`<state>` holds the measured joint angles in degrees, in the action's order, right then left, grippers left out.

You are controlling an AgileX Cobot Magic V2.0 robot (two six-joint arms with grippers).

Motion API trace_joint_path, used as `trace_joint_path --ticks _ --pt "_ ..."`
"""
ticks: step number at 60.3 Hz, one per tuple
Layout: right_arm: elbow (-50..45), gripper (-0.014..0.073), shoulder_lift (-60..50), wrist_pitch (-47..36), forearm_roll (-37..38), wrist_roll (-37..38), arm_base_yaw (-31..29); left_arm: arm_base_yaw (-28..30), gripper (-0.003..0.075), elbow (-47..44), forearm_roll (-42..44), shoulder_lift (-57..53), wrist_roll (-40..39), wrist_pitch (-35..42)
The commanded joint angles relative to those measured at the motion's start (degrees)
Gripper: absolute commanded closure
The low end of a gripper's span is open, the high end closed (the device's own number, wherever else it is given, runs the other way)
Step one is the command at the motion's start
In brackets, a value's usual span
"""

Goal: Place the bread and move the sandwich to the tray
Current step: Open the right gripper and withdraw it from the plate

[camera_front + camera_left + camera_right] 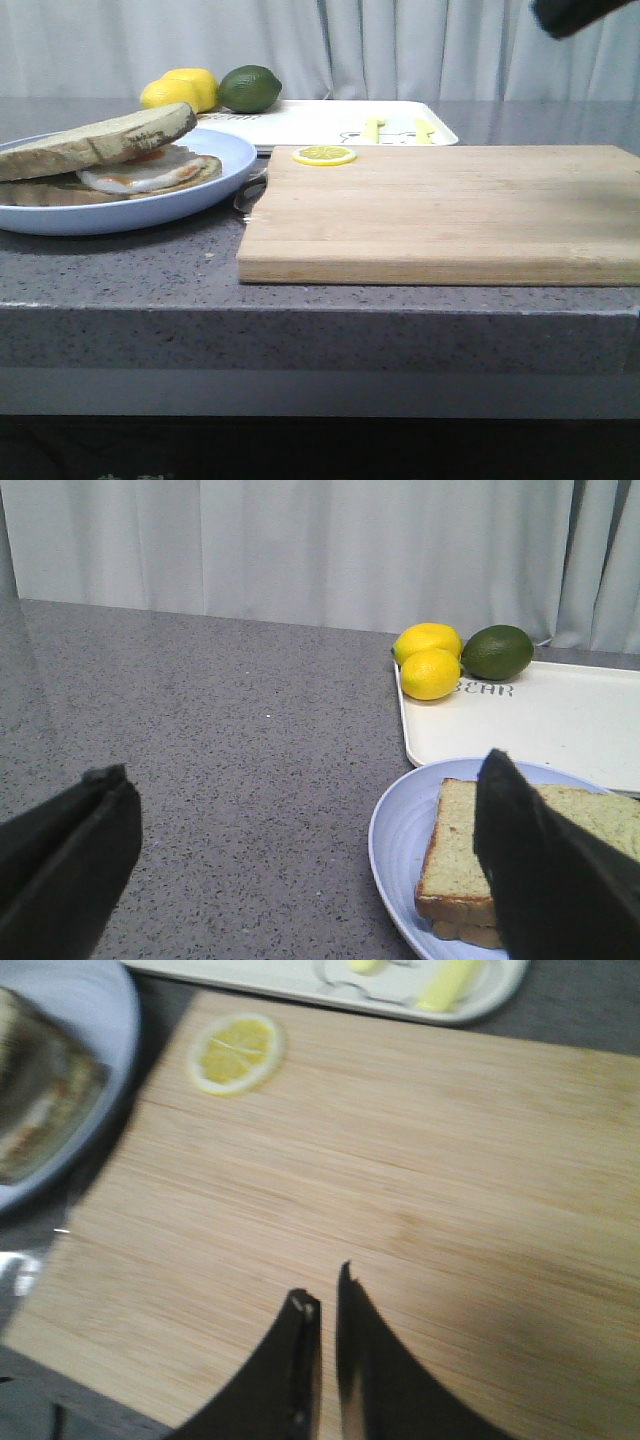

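Note:
The bread lies tilted on top of the fried egg and a lower toast slice, all on the pale blue plate at the left. In the left wrist view the stacked sandwich shows on the plate. The white tray stands behind the plate and holds nothing of the sandwich. My left gripper is open and empty, one finger in front of the sandwich. My right gripper is shut and empty above the wooden cutting board.
A lemon slice lies on the cutting board near its far left corner. Two lemons and a lime sit at the tray's far left end. Part of the right arm shows at the top right.

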<state>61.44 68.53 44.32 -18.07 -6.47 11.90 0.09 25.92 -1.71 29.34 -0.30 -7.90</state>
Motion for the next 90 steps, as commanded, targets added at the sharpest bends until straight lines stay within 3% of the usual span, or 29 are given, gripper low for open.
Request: trace_joint_path --ticks 1,12,31,52,71,90 --pt "1.66 0.0667 -4.34 0.27 9.61 5.05 -2.34 0.07 0.0062 1.80 -0.29 0.50 -0.36 4.89" --pt "0.24 0.0655 -12.04 -0.29 21.05 9.29 -3.45 0.07 0.0062 1.80 -0.29 0.50 -0.36 4.89" --pt "-19.98 0.0655 -34.79 -21.38 21.29 9.29 -3.45 0.07 0.0062 1.80 -0.29 0.50 -0.36 4.89" --pt "-38.78 0.0655 -59.00 -24.58 20.92 9.29 -3.45 0.07 0.0062 1.80 -0.29 0.50 -0.36 4.89" --pt "-41.31 0.0655 -61.27 -28.00 20.92 9.29 -3.45 0.07 0.0062 2.34 -1.74 1.16 -0.36 4.74" --pt "-41.31 0.0655 -61.27 -28.00 20.92 9.29 -3.45 -0.09 0.0062 17.77 -1.74 20.21 -0.21 -13.12"
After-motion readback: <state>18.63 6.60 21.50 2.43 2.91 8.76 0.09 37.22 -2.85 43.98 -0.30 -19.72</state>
